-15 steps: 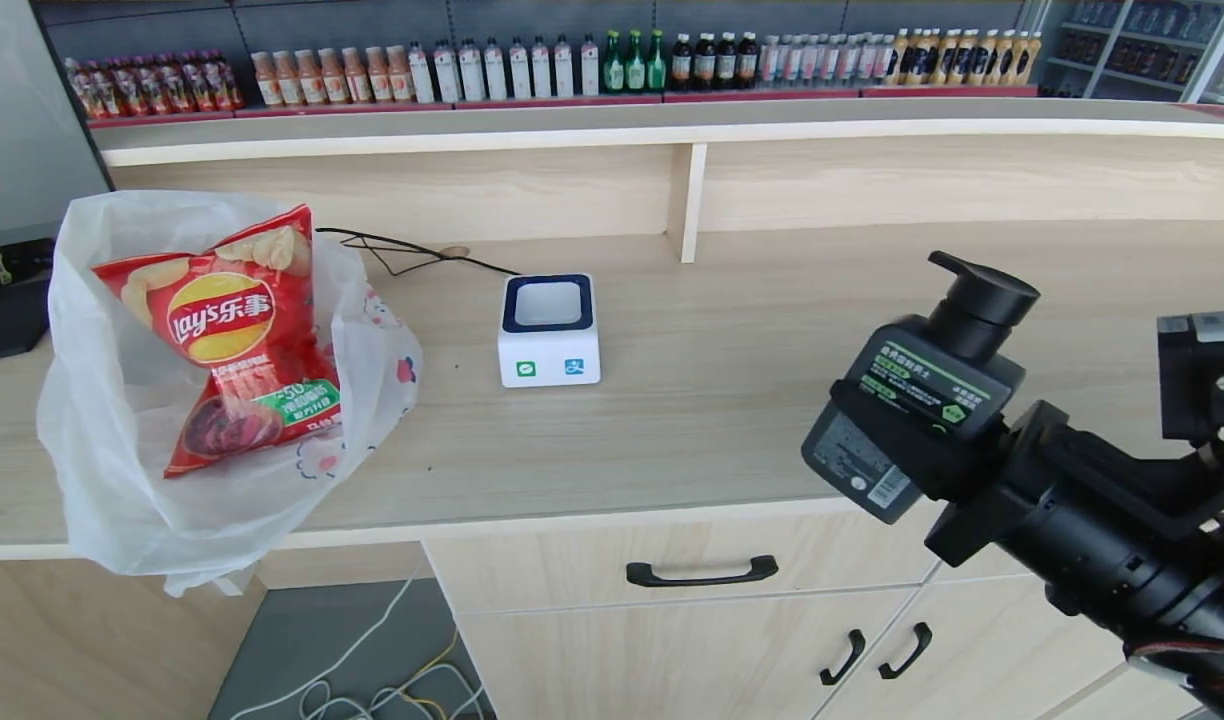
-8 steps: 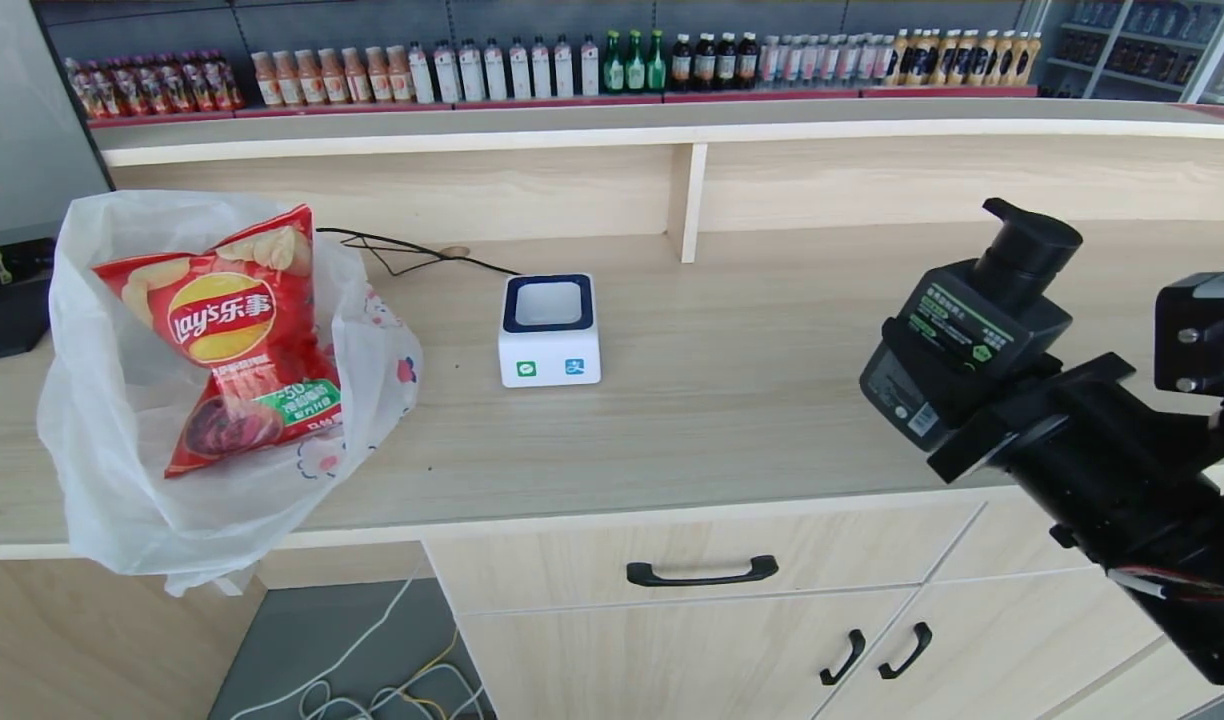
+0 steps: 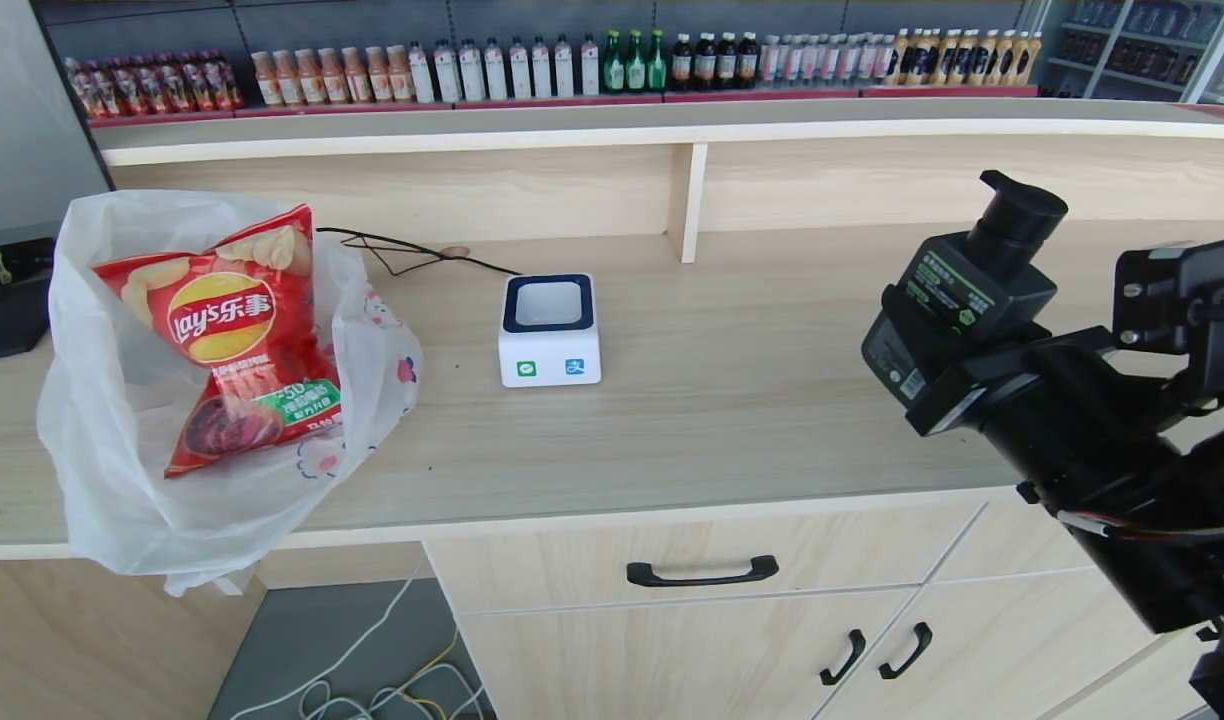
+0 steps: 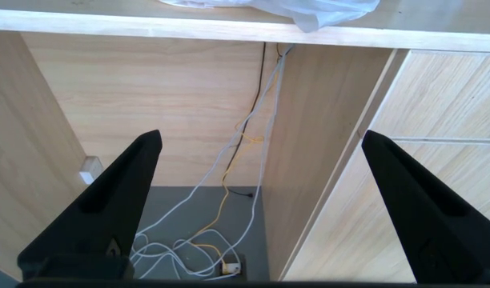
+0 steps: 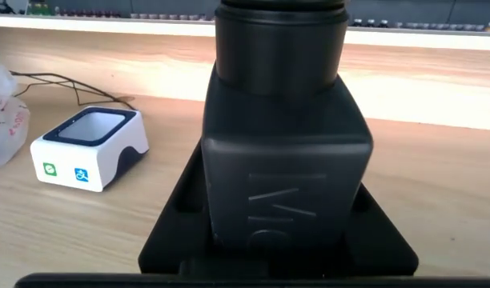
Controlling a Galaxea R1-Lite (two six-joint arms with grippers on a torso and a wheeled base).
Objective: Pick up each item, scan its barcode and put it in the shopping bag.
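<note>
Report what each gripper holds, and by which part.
The right gripper holds the black pump bottle by its squarish body, jaws against opposite sides. The left gripper is open, holding nothing.

A pale wood counter (image 3: 732, 400) has an upright divider (image 3: 686, 200) at its back, with a thin black cable (image 3: 402, 250) lying near it. Bottles (image 3: 532, 65) line the shelf behind. Below are black drawer handles (image 3: 702, 573) and loose floor wires (image 3: 372, 690).

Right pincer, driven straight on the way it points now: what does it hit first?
Probably the counter's pale wooden back panel: the right pincer, shut on the black pump bottle, aims past the white square scanner box. Depth is unclear.
</note>
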